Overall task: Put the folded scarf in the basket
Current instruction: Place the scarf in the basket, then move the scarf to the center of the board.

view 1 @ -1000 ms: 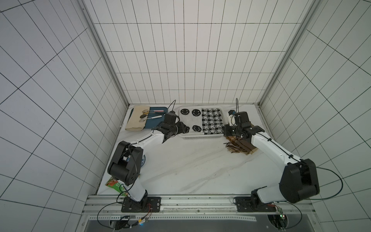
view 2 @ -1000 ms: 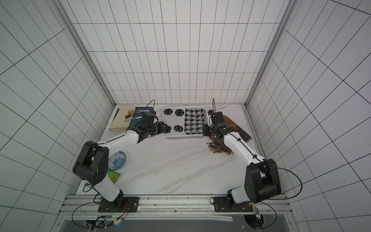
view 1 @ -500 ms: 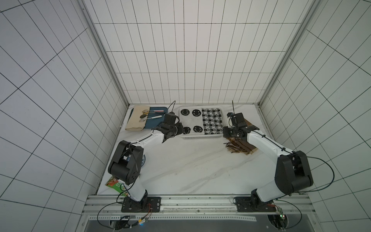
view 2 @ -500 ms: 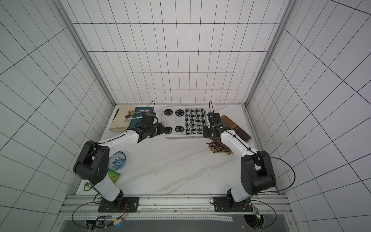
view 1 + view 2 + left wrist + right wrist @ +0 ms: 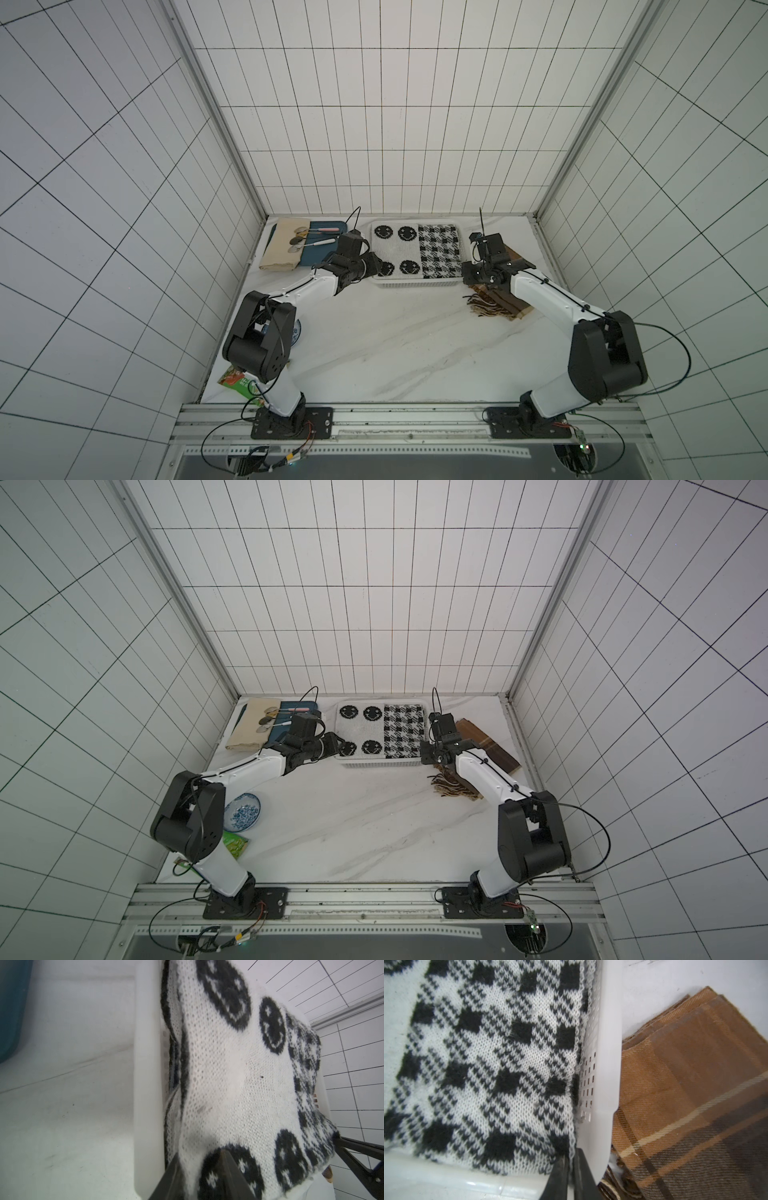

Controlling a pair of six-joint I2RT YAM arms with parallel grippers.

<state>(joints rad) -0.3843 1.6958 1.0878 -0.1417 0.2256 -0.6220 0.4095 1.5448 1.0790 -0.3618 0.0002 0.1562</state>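
One step left, I judge: scarf (image 5: 415,253) lies flat inside basket (image 5: 415,285), at the table's (image 5: 395,353) 12 o'clock.
Left gripper (image 5: 200,1153) straddles its 8 o'clock corner, jaws parted; right gripper (image 5: 571,1159) sits on its 4 o'clock edge, jaws almost together. Whether either grips, I cannot tell.

Legible text: none is made out in any view.
Scarf (image 5: 415,249): no lettering is carried. Four black smiley faces are knitted into its white left half, two far and two near. A black-and-white check is knitted into its right half.
Smiley faces (image 5: 224,991): in the left wrist view each is shown as a black disc with eyes and a curved mouth in white stitches.
Green packet (image 5: 235,844): printing is seen on it at the near left of the scene, but it is too small to be read.
Bowl (image 5: 243,812): only a blue pattern is shown, with no characters that can be told.
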